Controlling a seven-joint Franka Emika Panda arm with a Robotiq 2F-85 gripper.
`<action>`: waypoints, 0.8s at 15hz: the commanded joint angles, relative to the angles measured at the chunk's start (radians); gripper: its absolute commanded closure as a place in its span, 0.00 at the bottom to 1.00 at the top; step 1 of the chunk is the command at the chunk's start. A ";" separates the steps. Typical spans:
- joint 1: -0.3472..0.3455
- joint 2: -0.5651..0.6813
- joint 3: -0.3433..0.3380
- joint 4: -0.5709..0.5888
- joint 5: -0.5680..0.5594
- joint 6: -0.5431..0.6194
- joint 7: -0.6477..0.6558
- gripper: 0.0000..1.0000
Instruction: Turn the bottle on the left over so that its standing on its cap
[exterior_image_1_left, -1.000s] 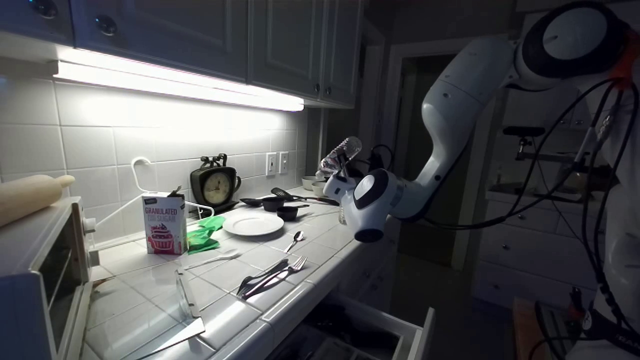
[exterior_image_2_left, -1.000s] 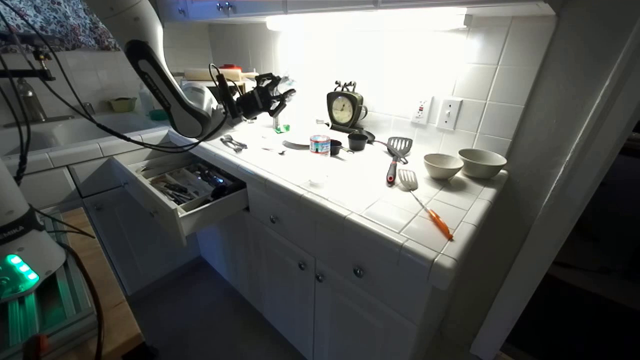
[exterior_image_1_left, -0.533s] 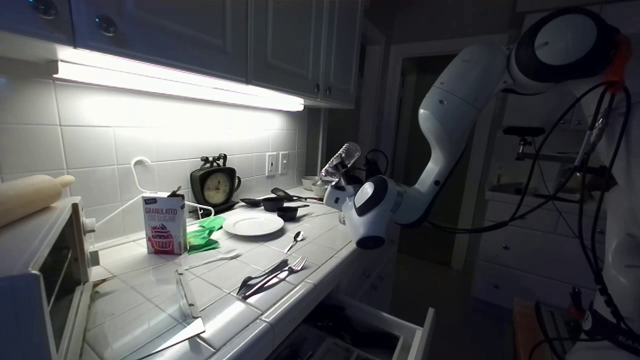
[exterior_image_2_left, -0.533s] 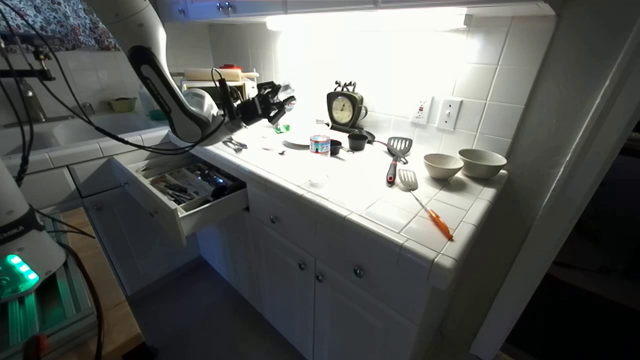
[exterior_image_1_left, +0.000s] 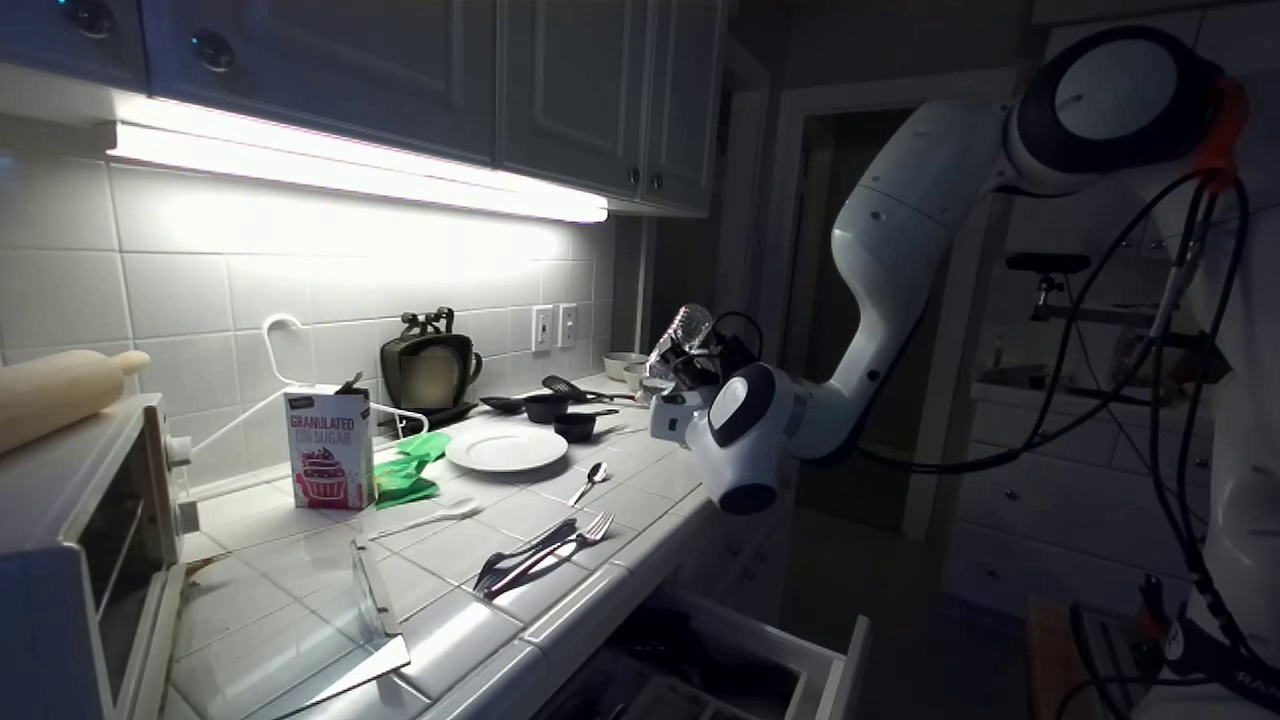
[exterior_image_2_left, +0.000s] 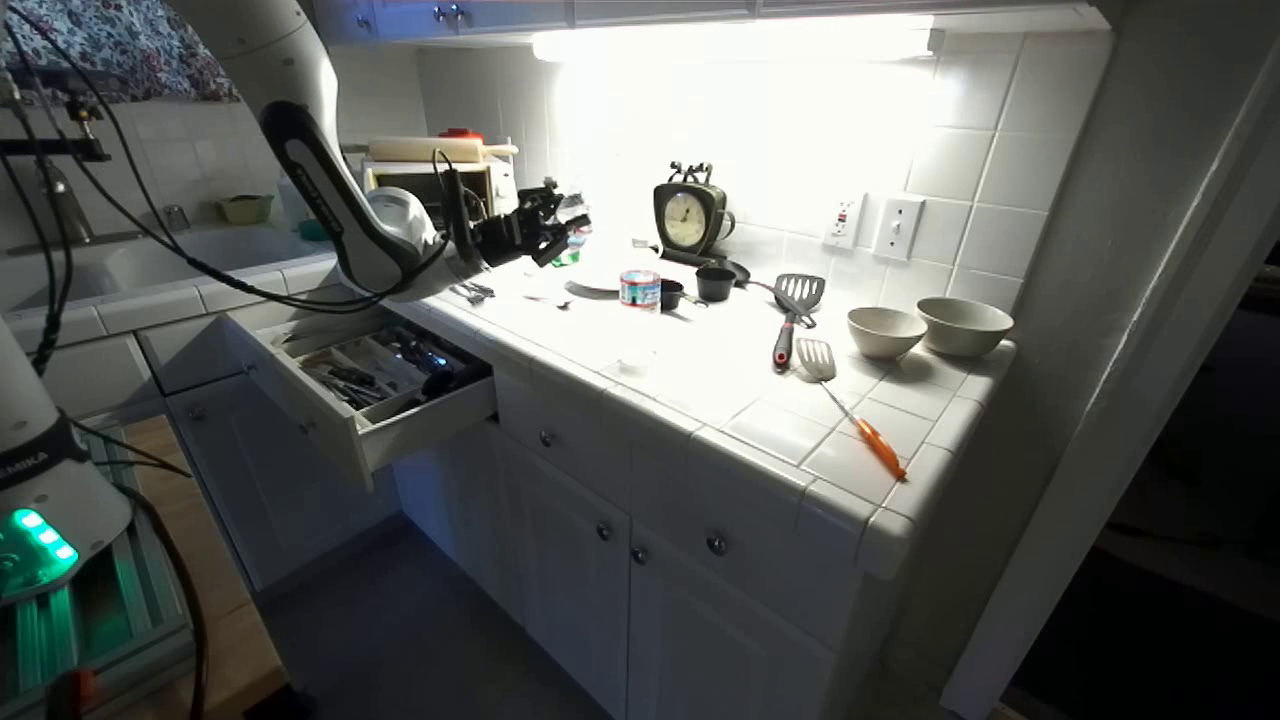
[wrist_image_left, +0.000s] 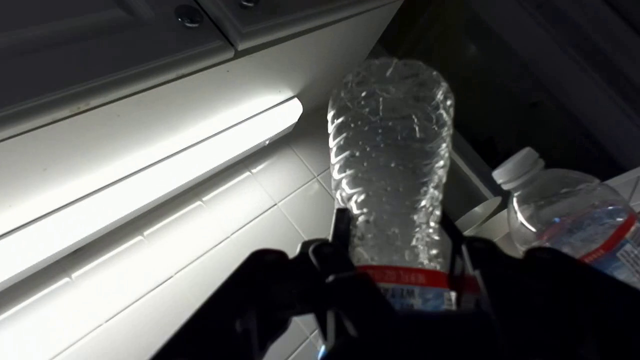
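The bottle (wrist_image_left: 390, 150), clear plastic, is held aloft above the counter (exterior_image_1_left: 640, 480), base uppermost but aslant in an exterior view. Lettering on its red-and-blue label (wrist_image_left: 407, 280) appears inverted in the wrist view, which agrees. Its cap could not be made out. The gripper (wrist_image_left: 397, 235) has its fingers (wrist_image_left: 342, 227) clasped on either side of the body, at the edge of the label.

Handling, as judged: walls look thin and ribbed, hence light if empty and apt to dent under a hard squeeze — fill level could not be determined. Smooth plastic may slip or swivel between two contacts. The hold near the label is acceptable; it probably leaves the cap end clear. A cap is narrow footing, so letting go before the bottle is plumb would likely tip it.

The arm (exterior_image_1_left: 880, 240) is bent, forearm sloping down, wrist low. In an exterior view the gripper runs near level, fingers tipped slightly upward — bringing the bottle to vertical, then lowering it, appear outstanding. An open drawer (exterior_image_2_left: 430, 430) lies lower, apart from the arm.
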 joint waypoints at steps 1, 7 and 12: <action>-0.006 -0.003 0.009 -0.009 0.000 0.051 -0.058 0.84; -0.007 -0.004 0.007 -0.008 -0.002 0.136 -0.113 0.84; -0.012 -0.005 0.007 -0.006 0.002 0.214 -0.147 0.84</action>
